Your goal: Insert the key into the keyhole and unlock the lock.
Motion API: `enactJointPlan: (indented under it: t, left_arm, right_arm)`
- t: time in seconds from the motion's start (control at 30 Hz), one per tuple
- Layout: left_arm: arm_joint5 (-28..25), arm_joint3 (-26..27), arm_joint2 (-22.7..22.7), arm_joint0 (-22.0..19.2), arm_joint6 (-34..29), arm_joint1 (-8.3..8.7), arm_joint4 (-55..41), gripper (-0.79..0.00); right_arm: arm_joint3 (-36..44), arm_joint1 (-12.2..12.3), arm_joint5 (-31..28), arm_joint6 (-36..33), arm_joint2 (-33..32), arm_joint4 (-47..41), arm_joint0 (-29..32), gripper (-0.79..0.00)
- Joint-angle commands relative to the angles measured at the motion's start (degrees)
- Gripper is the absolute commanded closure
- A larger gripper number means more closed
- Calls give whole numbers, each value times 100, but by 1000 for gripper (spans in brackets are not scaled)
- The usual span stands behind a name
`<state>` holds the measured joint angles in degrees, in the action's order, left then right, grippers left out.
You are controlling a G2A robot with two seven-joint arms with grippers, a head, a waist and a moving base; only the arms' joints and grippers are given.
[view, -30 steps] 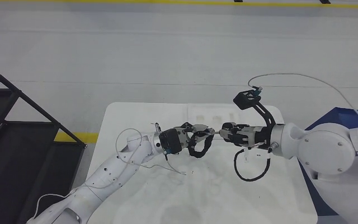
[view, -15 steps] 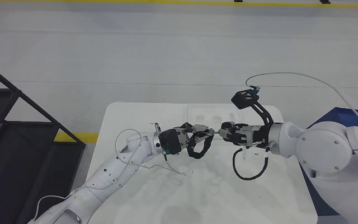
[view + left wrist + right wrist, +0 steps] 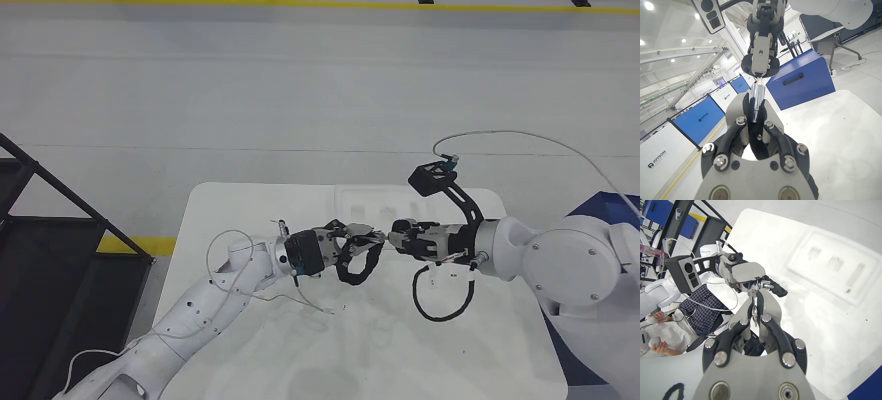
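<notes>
**Key slides into the keyhole**

The right hand (image 3: pixel 755 303) is clamped tight on a small silver metal key (image 3: pixel 754 313), blade pointing straight out. It has crept in over the last second. From above, the gap to the left hand (image 3: pixel 753 107) has visibly shrunk, while that one has barely budged.

The left hand is squeezed shut round a shiny chrome cylinder lock (image 3: pixel 758 94). It holds the lock up in the air above the white desk (image 3: pixel 829 136), end-face turned to meet the key. And now the blade is well inside the round keyhole (image 3: pixel 751 293), though I can't tell exactly how deep. The lock's thick black cable (image 3: pixel 778 289) loops off beyond the left hand. Further out on the desk lies a white foam tray (image 3: pixel 831 262) with cut-out pockets.

My read: the lining-up is done and insertion is nearly complete. The key needs pushing fully home, and the turn is yet to come. Any tilt now could jam the blade.
</notes>
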<state>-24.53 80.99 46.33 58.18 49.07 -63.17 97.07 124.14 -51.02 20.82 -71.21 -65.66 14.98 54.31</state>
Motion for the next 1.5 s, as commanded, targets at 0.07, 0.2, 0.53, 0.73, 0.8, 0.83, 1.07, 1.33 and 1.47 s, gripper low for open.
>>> enactJointPlan:
  t: [0.07, 0.2, 0.53, 0.73, 0.8, 0.83, 1.07, 1.33, 1.47]
  left_arm:
    - [-31, 8, -17, -13, -69, -21, 45, 0]
    - [-41, 10, -23, -13, -105, -40, 84, 0]
    - [-228, -101, 2, 7, -228, -84, -84, 0]
    - [-881, -275, 55, 8, -466, -133, -897, 0]
    - [-1083, -297, 102, -28, -692, -138, -1089, 0]
    - [-1243, -297, 124, -21, -784, -139, -1252, 0]
    - [-2365, -184, 417, -73, -1876, -104, -2499, 0]
    - [-3045, 46, 587, 26, -3397, -43, -3886, 0]
    - [-2954, 261, 718, 24, -4215, 6, -4256, 0]
  right_arm:
    - [-8, -4, 9, -3, 72, 68, -39, 0]
    - [-17, -10, 38, 5, 144, 106, -67, 0]
    - [-65, -26, 99, 94, 206, 25, -92, -785]
    - [28, 8, -449, 206, 27, 155, -100, -785]
    - [67, 24, -854, 221, -22, 168, -72, -785]
    - [61, 30, -1052, 245, -57, 136, -46, -785]
    - [170, 107, -2409, 82, -110, 548, 130, -785]
    - [165, 146, -2861, 112, -88, 914, 305, -785]
    - [165, 146, -2861, 112, -88, 914, 305, -785]
